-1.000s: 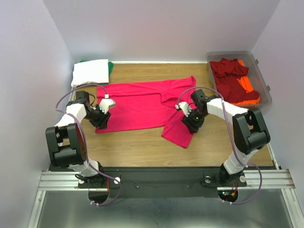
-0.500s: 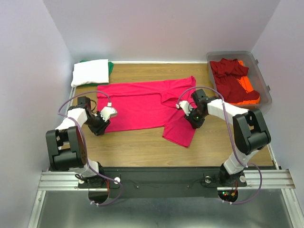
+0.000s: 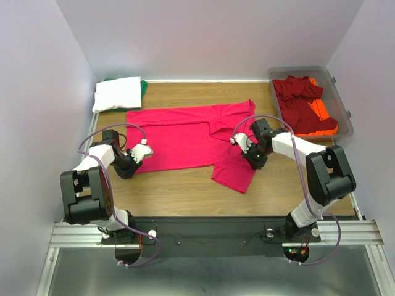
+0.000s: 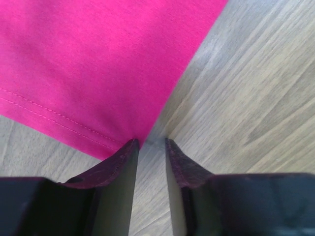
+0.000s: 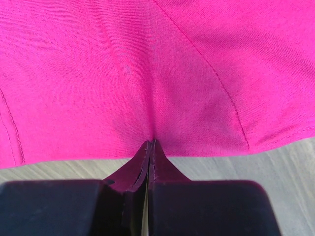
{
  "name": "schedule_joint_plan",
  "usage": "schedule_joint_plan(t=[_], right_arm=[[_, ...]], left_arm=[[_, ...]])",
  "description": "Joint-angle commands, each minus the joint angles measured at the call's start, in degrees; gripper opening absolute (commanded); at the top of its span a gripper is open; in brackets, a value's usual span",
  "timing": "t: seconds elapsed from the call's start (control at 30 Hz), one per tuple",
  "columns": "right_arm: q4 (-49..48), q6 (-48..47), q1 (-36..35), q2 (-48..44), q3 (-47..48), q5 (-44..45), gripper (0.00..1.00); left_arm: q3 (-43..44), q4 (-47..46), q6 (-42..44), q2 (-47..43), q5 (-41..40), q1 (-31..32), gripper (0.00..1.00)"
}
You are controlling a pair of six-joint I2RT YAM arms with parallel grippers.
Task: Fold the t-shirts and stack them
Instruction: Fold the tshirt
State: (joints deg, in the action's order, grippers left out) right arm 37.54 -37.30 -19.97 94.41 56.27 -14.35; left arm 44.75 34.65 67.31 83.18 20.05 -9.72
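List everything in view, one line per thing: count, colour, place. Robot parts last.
pink t-shirt: one, bright pink-red, spread flat mid-table
white t-shirt: one, white, folded, far left corner
green t-shirt: one, green, edge showing under the white one
dark red t-shirts: heap, count unclear, dark red, in the bin
orange t-shirts: count unclear, orange, in the bin beside the dark red
bin: one, clear grey, far right corner
table: one, wood-brown
left end effector: one, black, slightly open at the pink t-shirt's near left corner
right end effector: one, black, shut, pinching the pink t-shirt
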Motion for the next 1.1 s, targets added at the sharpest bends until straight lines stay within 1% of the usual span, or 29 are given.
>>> schedule_joint_plan(t=[0.0,0.13,0.17,0.23,0.27,0.33,0.53,0.77,0.93,0.97,1.07], right_arm=[[1.75,0.12,-0.25,-2.30,-0.37,0.20,0.01],[2.27,0.12,-0.25,-3.35,-0.37,0.29,0.01],[2.45,0.21,-0.25,-3.53,-0.37,0.37,0.01],[2.62,0.38,-0.25,-4.06,-0.46,0.64,0.01],[2.97,0.38,-0.25,-4.41,-0.46,0.64,0.01],[3.33,0.65,-0.16,-5.37,-0.55,0.38,0.01],[4.91,0.91,-0.16,-6.87,0.85,-0.24,0.01],[7.10,1.00,-0.07,-8.45,2.88,-0.77,0.01],[7.55,0.65,0.28,-8.90,3.50,-0.68,0.01],[7.64,0.47,0.28,-8.46,3.41,-0.59,0.01],[7.72,0.12,0.28,-7.14,3.49,-1.38,0.01]], left_arm=[[-1.69,0.06,0.72,-0.30,-1.42,-0.13,0.36],[-1.77,0.59,1.07,-0.29,-1.16,-0.04,0.26],[-1.77,0.94,1.42,-0.47,-1.07,-0.04,0.20],[-1.95,1.82,2.21,-0.91,-1.33,-0.04,0.14],[-2.12,1.99,2.47,-1.26,-1.33,-0.04,0.06],[-2.04,2.78,2.74,-1.87,-1.16,-0.13,0.00],[0.33,6.56,3.53,-4.42,1.12,-0.57,0.00],[5.69,11.40,3.88,-5.22,4.46,-1.88,0.00],[6.14,11.75,4.76,-3.90,3.77,-2.50,0.00],[5.79,11.84,5.20,-3.73,3.85,-2.76,0.04],[3.60,10.53,6.96,-3.99,3.07,-2.85,0.34]])
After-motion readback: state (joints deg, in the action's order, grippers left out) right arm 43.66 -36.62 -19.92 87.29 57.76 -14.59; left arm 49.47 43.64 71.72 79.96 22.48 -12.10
